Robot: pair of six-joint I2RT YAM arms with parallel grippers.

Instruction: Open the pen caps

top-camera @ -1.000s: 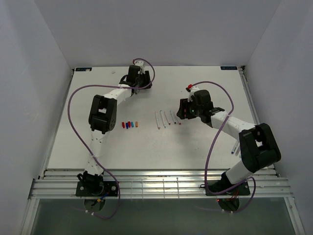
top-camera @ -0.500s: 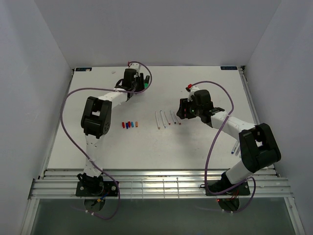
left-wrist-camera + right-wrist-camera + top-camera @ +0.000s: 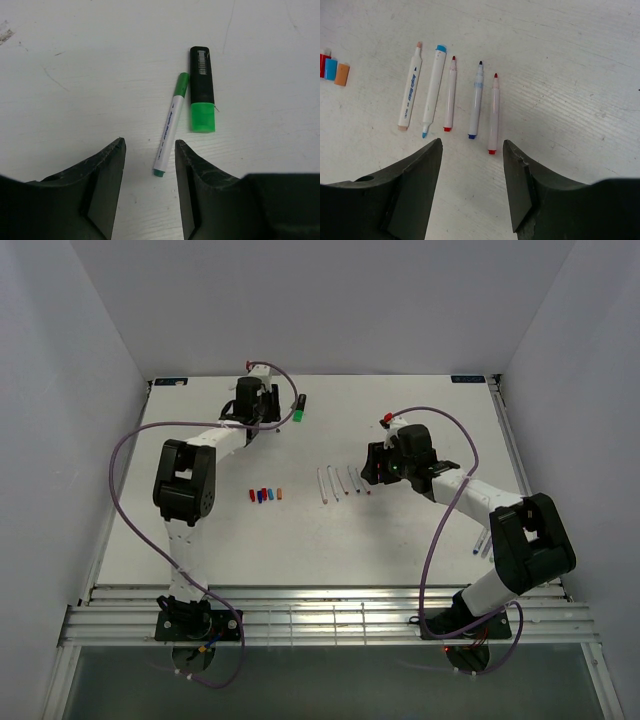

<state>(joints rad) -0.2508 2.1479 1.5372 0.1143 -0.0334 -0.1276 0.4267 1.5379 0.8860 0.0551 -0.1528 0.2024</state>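
Entry: cap removal, green pen on the table

- Left fingers [image 3: 107, 172]: parted, nothing held, hung over the tabletop [image 3: 75, 60] at the near end of the green pen [image 3: 169, 127]. Its cap [image 3: 183, 82] is seated at the far end.
- Marker [image 3: 201, 82]: laid just beside the pen, its green cap [image 3: 202, 116] on.
- Right fingers [image 3: 417, 175]: parted, nothing held, above five pens [image 3: 476, 100] that seem uncapped. Loose caps [image 3: 335, 69] are seen at the left edge.
- Handling, as judged: the barrel is best gripped near mid-length, with the marker left unnudged. The cap is to be kept exposed and pulled straight along the axis, and a skewed pull is to be avoided
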